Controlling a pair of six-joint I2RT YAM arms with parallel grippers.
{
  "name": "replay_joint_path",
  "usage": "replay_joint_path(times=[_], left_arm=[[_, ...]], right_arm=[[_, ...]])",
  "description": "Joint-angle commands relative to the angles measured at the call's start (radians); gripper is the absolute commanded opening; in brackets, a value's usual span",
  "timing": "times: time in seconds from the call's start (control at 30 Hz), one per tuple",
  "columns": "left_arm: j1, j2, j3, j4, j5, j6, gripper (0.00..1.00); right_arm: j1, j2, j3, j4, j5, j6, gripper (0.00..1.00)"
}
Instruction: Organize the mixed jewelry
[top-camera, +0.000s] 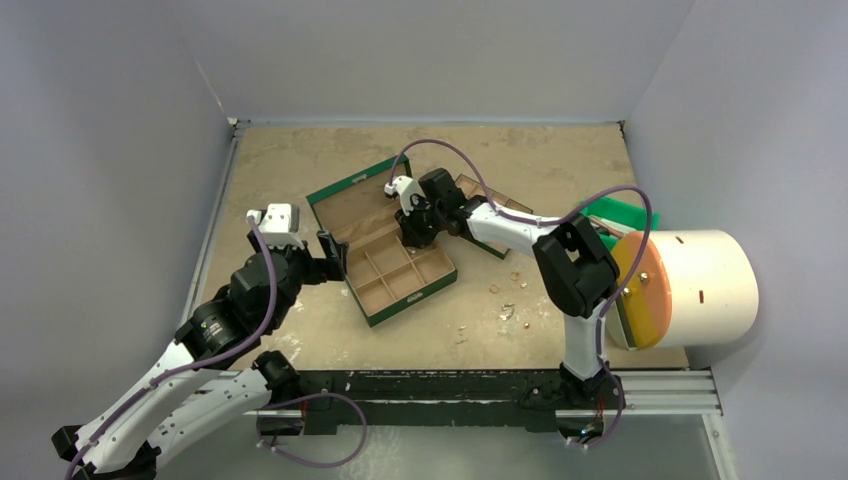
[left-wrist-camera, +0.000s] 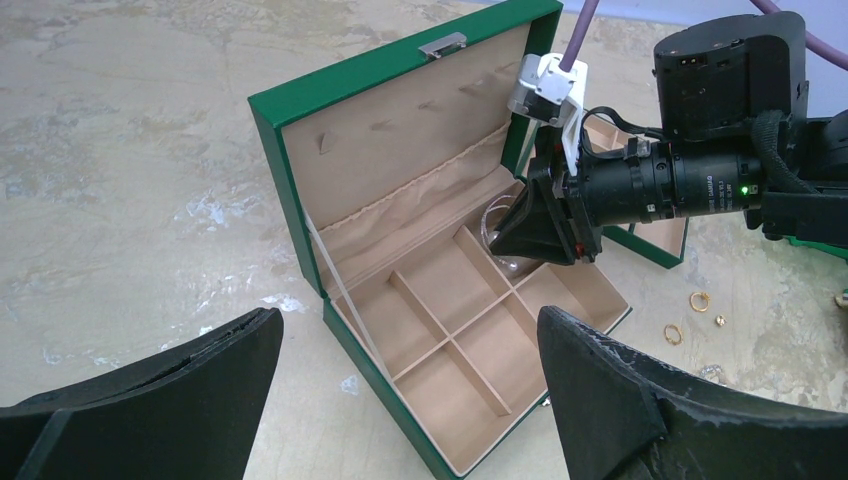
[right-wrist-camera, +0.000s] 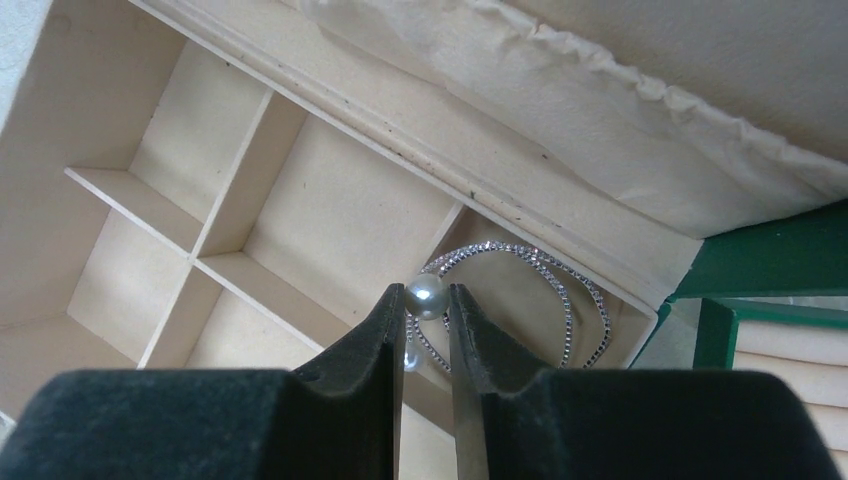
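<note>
The open green box (top-camera: 345, 186) with tan compartments lies mid-table; it also shows in the left wrist view (left-wrist-camera: 300, 200). My right gripper (top-camera: 412, 236) hangs inside it, over the far right compartment, also seen in the left wrist view (left-wrist-camera: 535, 235). In the right wrist view the gripper (right-wrist-camera: 427, 302) is shut on a small pearl piece (right-wrist-camera: 427, 294) at its fingertips. A second pearl (right-wrist-camera: 411, 356) shows just below. Thin sparkling silver hoops (right-wrist-camera: 569, 310) lie in that compartment. My left gripper (top-camera: 330, 255) is open and empty beside the box's left side (left-wrist-camera: 405, 330).
Small gold rings (top-camera: 495, 288) (left-wrist-camera: 699, 300) and silver bits (top-camera: 507, 312) lie loose on the table right of the box. A green tray with tan slots sits behind the right arm. A white cylinder with an orange face (top-camera: 690, 290) stands at the right edge.
</note>
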Motion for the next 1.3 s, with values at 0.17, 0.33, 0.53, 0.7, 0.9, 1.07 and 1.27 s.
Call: replay_joint_path(times=[0.17, 0.33, 0.53, 0.7, 0.9, 1.07, 1.27], left_arm=[[-0.003, 0.002, 0.044, 0.019, -0.014, 0.014, 0.99], [-0.003, -0.001, 0.044, 0.019, -0.012, 0.014, 0.99], [-0.004, -0.002, 0.043, 0.019, -0.009, 0.012, 0.99], [-0.004, -0.001, 0.044, 0.021, -0.006, 0.012, 0.99], [-0.004, 0.0, 0.043, 0.023, -0.003, 0.014, 0.99], [-0.003, -0.002, 0.044, 0.023, -0.001, 0.014, 0.99], [-0.002, -0.006, 0.044, 0.023, 0.001, 0.013, 0.99]], right_arm=[[-0.005, -0.036, -0.008, 0.036, 0.031, 0.01, 0.32], [-0.004, -0.049, -0.013, 0.026, 0.037, 0.011, 0.37], [-0.005, -0.087, -0.027, 0.028, 0.045, 0.025, 0.39], [-0.005, -0.137, -0.047, 0.048, 0.071, 0.05, 0.41], [-0.002, -0.164, -0.054, 0.088, 0.146, 0.146, 0.29], [0.001, -0.167, -0.1, 0.203, 0.194, 0.288, 0.07], [0.008, -0.141, -0.145, 0.31, 0.213, 0.406, 0.0]])
